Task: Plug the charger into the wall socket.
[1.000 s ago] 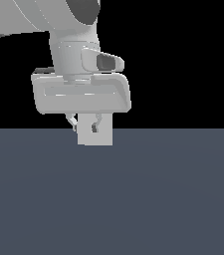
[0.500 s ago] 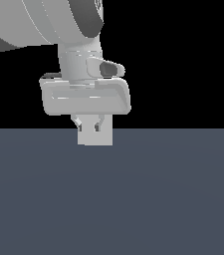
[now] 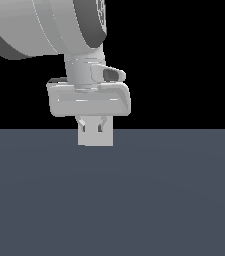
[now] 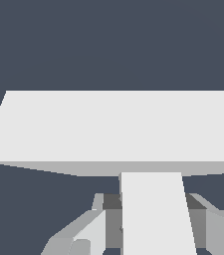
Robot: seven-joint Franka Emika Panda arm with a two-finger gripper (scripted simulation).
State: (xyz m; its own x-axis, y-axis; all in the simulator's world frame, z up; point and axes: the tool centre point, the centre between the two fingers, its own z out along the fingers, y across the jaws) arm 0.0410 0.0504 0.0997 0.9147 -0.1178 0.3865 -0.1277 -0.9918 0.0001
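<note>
In the wrist view the charger (image 4: 153, 214) is a narrow off-white block between my two fingers (image 4: 78, 236). My gripper (image 4: 151, 234) is shut on it. Its far end meets the near side of the wall socket (image 4: 113, 124), a much wider pale block lying across the view; the socket's dot is hidden. In the exterior view my gripper (image 3: 94, 127) points down, with the fingers (image 3: 84, 125) in front of a pale block (image 3: 95, 139) at the floor's far edge. I cannot tell there where the charger ends and the socket starts.
A flat dark grey-blue floor (image 3: 134, 200) fills the lower half of the exterior view, with black background above. The arm's large upper links (image 3: 49, 25) fill the top of that view on its left.
The hand has stayed about level and shifted slightly towards the exterior view's right. The upper arm links now loom larger. The pale block has barely moved.
</note>
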